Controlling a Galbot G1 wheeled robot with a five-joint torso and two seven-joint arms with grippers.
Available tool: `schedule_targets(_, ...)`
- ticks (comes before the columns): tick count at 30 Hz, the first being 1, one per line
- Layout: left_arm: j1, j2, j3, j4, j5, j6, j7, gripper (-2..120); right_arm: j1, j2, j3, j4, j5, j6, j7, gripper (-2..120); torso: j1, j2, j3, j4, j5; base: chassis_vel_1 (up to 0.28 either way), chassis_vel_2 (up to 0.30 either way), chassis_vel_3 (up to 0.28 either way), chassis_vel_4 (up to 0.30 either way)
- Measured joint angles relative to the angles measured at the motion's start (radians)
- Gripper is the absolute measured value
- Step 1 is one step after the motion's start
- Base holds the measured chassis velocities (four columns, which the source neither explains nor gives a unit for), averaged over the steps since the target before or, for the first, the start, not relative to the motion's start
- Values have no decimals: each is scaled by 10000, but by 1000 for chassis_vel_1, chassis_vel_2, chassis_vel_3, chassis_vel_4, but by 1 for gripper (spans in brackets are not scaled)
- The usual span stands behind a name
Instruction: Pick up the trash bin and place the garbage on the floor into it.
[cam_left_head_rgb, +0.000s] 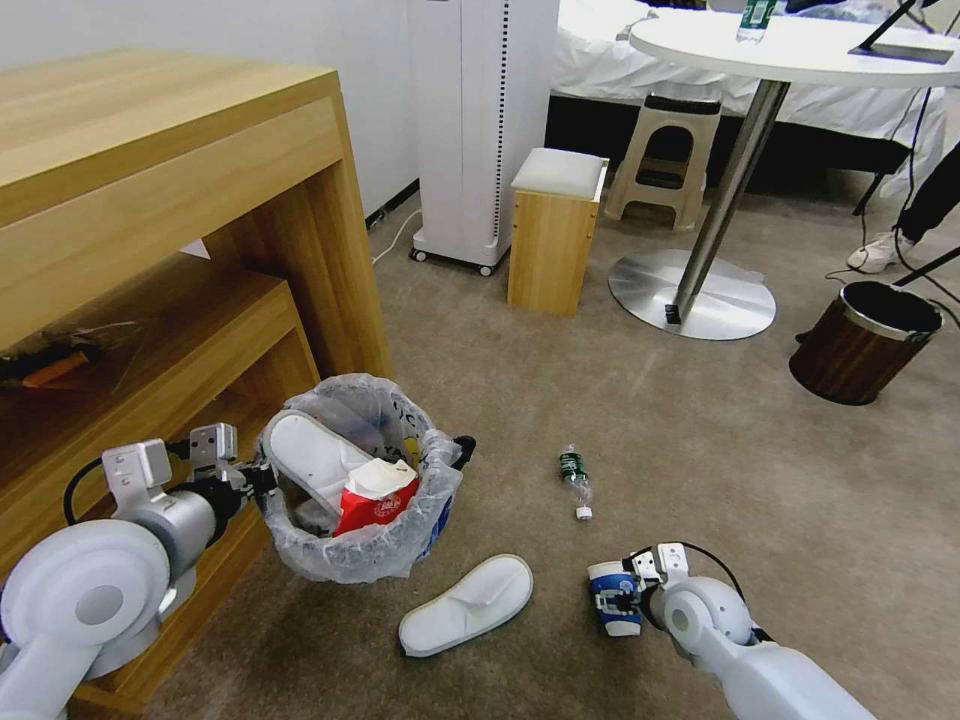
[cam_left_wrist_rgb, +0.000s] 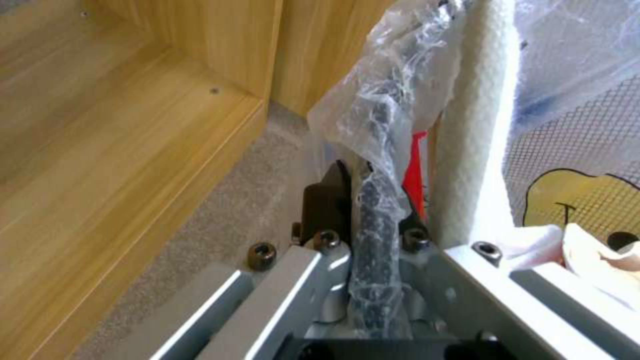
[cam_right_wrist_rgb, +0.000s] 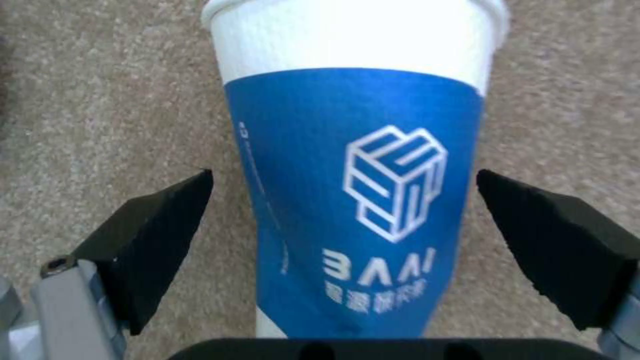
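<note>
In the head view, the left gripper (cam_left_head_rgb: 262, 478) is clamped on the rim of the small round trash bin lined with a crinkled white plastic bag (cam_left_head_rgb: 400, 560) and holds it lifted beside the lower shelf of the wooden desk (cam_left_head_rgb: 200, 330). The blue and white paper cup (cam_left_head_rgb: 614, 598) lies on its side on the beige carpet floor (cam_left_head_rgb: 700, 440), directly before the right gripper (cam_left_head_rgb: 622, 596), the nearer arm.

In the left wrist view, its fingers (cam_left_wrist_rgb: 327, 195) pinch the bagged rim, beside a white slipper (cam_left_wrist_rgb: 483, 125) inside the bin.

In the right wrist view, the cup's long axis runs straight away from the palm. The black pads (cam_right_wrist_rgb: 167, 235) stand apart on both sides of it, not touching.
</note>
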Motion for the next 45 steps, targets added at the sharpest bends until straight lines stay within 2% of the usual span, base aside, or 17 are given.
schedule_targets(9,6,-29,0,-20,52,-5,8,0,79,145,-93,-112,-253,2,-192,99,0,0,0,0,0,0,0,0,0)
schedule_targets(13,8,-60,6,-52,52,-9,17,0,80,143,-105,-240,-405,2,-277,92,0,0,0,-1,0,0,0,0,0)
schedule_targets(17,24,-67,11,-52,60,-11,23,0,55,129,-47,-264,-532,5,-364,72,0,1,0,-1,0,0,0,0,0)
schedule_targets(18,24,-67,11,-52,60,-11,23,0,55,129,-47,-264,-532,5,-364,72,0,1,0,-1,0,0,0,0,0)
schedule_targets(21,28,-79,11,-53,68,-12,27,0,41,102,-19,-209,-557,6,-386,60,0,1,-1,-1,-1,0,0,0,0)
schedule_targets(34,38,-58,-8,-62,96,-16,50,0,-77,-10,154,55,-827,414,-420,29,0,1,0,-1,2,0,0,0,0)
schedule_targets(37,69,-61,33,-61,198,-29,97,0,-162,-129,349,507,-941,806,-431,18,0,0,0,0,2,0,0,0,0)
schedule_targets(45,196,-29,160,-84,332,-29,125,0,-152,-374,970,1990,-944,1819,-817,0,0,1,0,-1,1,0,0,0,0)
